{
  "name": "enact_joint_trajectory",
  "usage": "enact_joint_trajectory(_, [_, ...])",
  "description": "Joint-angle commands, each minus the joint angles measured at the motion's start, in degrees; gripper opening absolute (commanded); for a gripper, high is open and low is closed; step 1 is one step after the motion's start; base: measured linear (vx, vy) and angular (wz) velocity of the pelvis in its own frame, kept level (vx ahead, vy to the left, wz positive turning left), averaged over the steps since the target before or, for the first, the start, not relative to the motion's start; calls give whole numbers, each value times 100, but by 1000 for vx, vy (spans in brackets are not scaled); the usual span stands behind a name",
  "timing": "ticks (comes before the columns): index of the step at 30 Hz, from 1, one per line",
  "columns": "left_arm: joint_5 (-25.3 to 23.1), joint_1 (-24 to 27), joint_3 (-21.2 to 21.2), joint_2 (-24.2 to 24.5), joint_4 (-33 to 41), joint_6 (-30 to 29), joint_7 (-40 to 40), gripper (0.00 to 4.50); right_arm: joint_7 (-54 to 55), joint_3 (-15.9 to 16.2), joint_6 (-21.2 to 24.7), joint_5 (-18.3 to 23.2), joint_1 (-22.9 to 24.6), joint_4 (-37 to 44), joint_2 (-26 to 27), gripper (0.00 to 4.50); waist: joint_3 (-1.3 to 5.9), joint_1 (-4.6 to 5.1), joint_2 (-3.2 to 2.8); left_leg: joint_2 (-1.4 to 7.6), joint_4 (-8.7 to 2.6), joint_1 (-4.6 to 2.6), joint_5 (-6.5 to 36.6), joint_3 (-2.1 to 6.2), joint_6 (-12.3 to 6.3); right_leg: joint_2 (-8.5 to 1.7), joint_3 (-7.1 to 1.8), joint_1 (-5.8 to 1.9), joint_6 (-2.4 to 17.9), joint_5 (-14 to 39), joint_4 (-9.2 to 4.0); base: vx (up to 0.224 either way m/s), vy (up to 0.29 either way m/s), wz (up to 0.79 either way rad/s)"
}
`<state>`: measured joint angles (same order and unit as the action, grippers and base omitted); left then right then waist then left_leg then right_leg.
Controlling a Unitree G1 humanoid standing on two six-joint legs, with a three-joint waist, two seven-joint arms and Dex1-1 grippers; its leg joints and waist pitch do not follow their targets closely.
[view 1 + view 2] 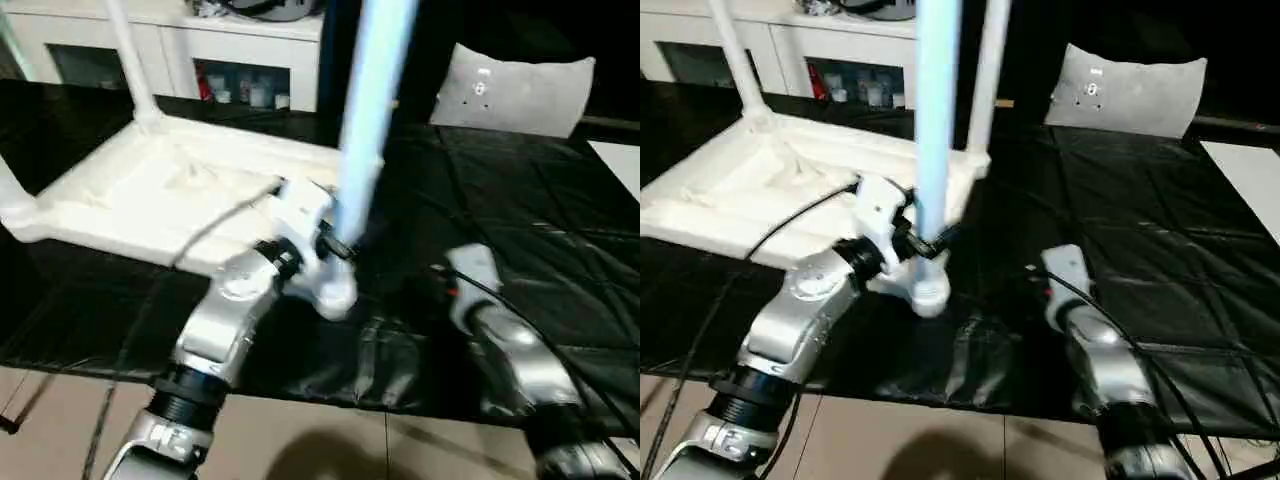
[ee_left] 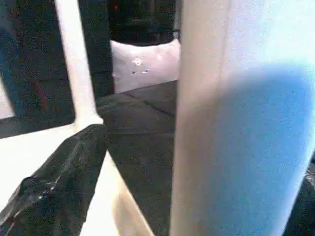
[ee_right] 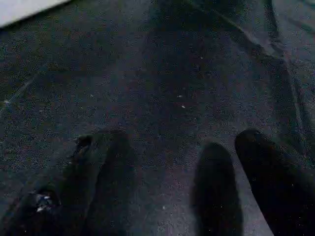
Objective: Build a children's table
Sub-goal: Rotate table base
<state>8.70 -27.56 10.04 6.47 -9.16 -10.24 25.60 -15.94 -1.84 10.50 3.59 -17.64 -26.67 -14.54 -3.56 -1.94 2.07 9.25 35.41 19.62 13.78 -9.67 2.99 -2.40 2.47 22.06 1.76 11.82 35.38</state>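
Head views: table top lies underside-up on the black sheet so its sockets face up for legs; I count four legs standing, and the left gripper sits at the near-corner leg, jaws wide around it, likely seating it. Left wrist view: that leg close beside one finger, a far leg behind. Right wrist view: right gripper spread apart, empty, over the sheet right of the top.
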Motion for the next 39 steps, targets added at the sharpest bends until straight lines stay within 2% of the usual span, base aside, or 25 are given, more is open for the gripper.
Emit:
enact_joint_trajectory(1, [237,238,65,169,324,-84,523,446,-302,-127,-61,303,135,678,-86,450,350,-75,8,420,-455,44,231,139,-333,-640,-345,-314,1252,428,-379,0,0,0])
enact_joint_trajectory(2, [295,284,73,203,369,-93,627,446,-345,-142,-51,341,164,766,-94,450,356,-64,9,422,-452,54,153,133,-357,-626,-344,-307,1266,314,-356,0,0,0])
enact_joint_trajectory(3, [503,436,121,385,513,-141,1076,446,-576,-148,44,520,265,1099,-131,450,357,-64,-5,414,-450,30,112,126,-409,-609,-333,-283,1322,181,-351,0,0,0])
enact_joint_trajectory(4, [530,456,127,418,525,-142,1143,446,-629,-143,103,567,284,1159,-140,450,375,-71,-4,424,-446,40,52,133,-438,-617,-336,-299,1333,67,-324,0,0,0])
enact_joint_trajectory(5, [708,586,171,646,602,-148,1596,446,-994,-100,522,893,418,1568,-205,450,365,-61,11,401,-437,52,-33,115,-525,-590,-335,-279,1374,-79,-320,0,0,0])
enact_joint_trajectory(6, [759,612,181,803,567,-189,1828,446,-1265,-15,606,1011,523,1797,-307,450,363,-86,3,392,-433,41,-43,113,-566,-587,-340,-290,1365,-113,-317,0,0,0])
enact_joint_trajectory(7, [763,616,183,878,532,-182,1930,446,-1368,33,606,1021,569,1882,-359,450,373,-102,-21,419,-427,36,-127,113,-644,-589,-337,-262,1389,-301,-283,0,0,0])
enact_joint_trajectory(8, [755,617,183,1058,435,-145,2168,446,-1588,156,545,991,677,2058,-487,450,371,-105,18,406,-426,36,-118,110,-662,-574,-325,-259,1380,-296,-294,0,0,0])
enact_joint_trajectory(10, [683,584,204,1363,220,-6,2585,446,-1862,260,438,961,819,2225,-654,450,346,-142,7,407,-435,26,14,94,-637,-591,-328,-243,1356,-40,-326,0,0,0])
enact_joint_trajectory(11, [529,484,236,1556,-14,98,2772,446,-2039,262,487,1039,911,2349,-772,450,329,-160,-5,407,-456,7,245,86,-524,-586,-335,-225,1269,360,-375,0,0,0])
enact_joint_trajectory(13, [313,295,296,1773,-409,368,3011,430,-2324,292,516,1135,1032,2522,-959,450,331,-175,-13,405,-471,-12,342,94,-442,-579,-336,-225,1180,535,-387,0,0,0])
enact_joint_trajectory(16, [-11,-82,480,1995,-1002,714,3206,408,-2637,366,672,1219,1157,2743,-1198,450,335,-185,-18,413,-483,1,380,112,-345,-611,-334,-245,1150,539,-377,0,0,0])
enact_joint_trajectory(19, [-378,-510,720,2159,-1622,1127,3385,392,-2922,459,828,1272,1273,2962,-1415,450,352,-209,10,399,-465,21,231,117,-389,-622,-341,-268,1099,366,-365,0,0,0])
enact_joint_trajectory(21, [-563,-916,836,2177,-2122,1328,3548,363,-3072,540,793,1223,1328,3025,-1523,450,373,-211,10,409,-449,22,151,114,-394,-648,-339,-273,1154,190,-333,0,0,0])
enact_joint_trajectory(23, [-635,-1163,872,2155,-2456,1457,3714,357,-3123,573,796,1202,1349,3044,-1553,450,377,-222,20,398,-442,28,98,111,-392,-643,-331,-276,1203,160,-324,0,0,0])
enact_joint_trajectory(25, [-732,-1350,927,2135,-2734,1561,3826,330,-3163,596,803,1203,1361,3062,-1571,450,381,-220,14,402,-436,33,67,112,-398,-652,-327,-281,1276,56,-318,0,0,0])
enact_joint_trajectory(26, [-955,-1661,1058,2085,-3231,1759,3895,322,-3165,624,803,1181,1383,3091,-1591,450,377,-220,-31,400,-436,43,56,122,-393,-657,-329,-285,1294,32,-317,0,0,0])
enact_joint_trajectory(27, [-1039,-1782,1109,2058,-3450,1857,3892,322,-3158,636,814,1177,1393,3108,-1600,450,383,-219,-3,385,-426,25,89,111,-403,-635,-325,-280,1271,44,-335,0,0,0])
enact_joint_trajectory(28, [-1109,-1926,1147,1996,-3743,1936,3871,314,-3156,659,830,1170,1408,3133,-1611,450,389,-224,-15,394,-429,26,79,118,-395,-644,-327,-291,1283,-3,-322,0,0,0])
enact_joint_trajectory(29, [-1110,-1929,1148,1994,-3748,1938,3870,314,-3156,659,830,1170,1409,3134,-1612,450,394,-226,4,404,-428,37,41,123,-390,-665,-329,-310,1314,-109,-305,0,0,0])
enact_joint_trajectory(30, [-1207,-2030,1203,1960,-3968,2018,3842,288,-3161,673,848,1163,1428,3165,-1619,450,394,-235,3,409,-428,40,35,127,-388,-675,-328,-313,1343,-141,-300,0,0,0])
enact_joint_trajectory(31, [-1366,-2173,1298,1914,-4296,2123,3859,280,-3178,688,866,1160,1475,3223,-1627,450,396,-229,-31,396,-415,36,64,117,-405,-658,-330,-310,1374,-230,-320,0,0,0])
enact_joint_trajectory(34, [-1513,-2305,1395,1864,-4628,2159,3893,273,-3205,704,896,1177,1567,3318,-1639,450,405,-265,-34,421,-418,27,106,126,-400,-683,-333,-325,1439,-325,-302,0,0,0])
enact_joint_trajectory(35, [-1537,-2336,1400,1848,-4719,2182,3907,248,-3212,715,896,1183,1597,3345,-1638,450,405,-271,-67,421,-420,30,102,134,-387,-683,-331,-324,1465,-350,-291,0,0,0])
enact_joint_trajectory(39, [-1622,-2570,1366,1691,-5287,2339,3911,225,-3297,814,944,1257,1774,3538,-1671,450,388,-327,-51,434,-430,1,249,126,-363,-679,-326,-315,1525,-208,-324,0,0,0])
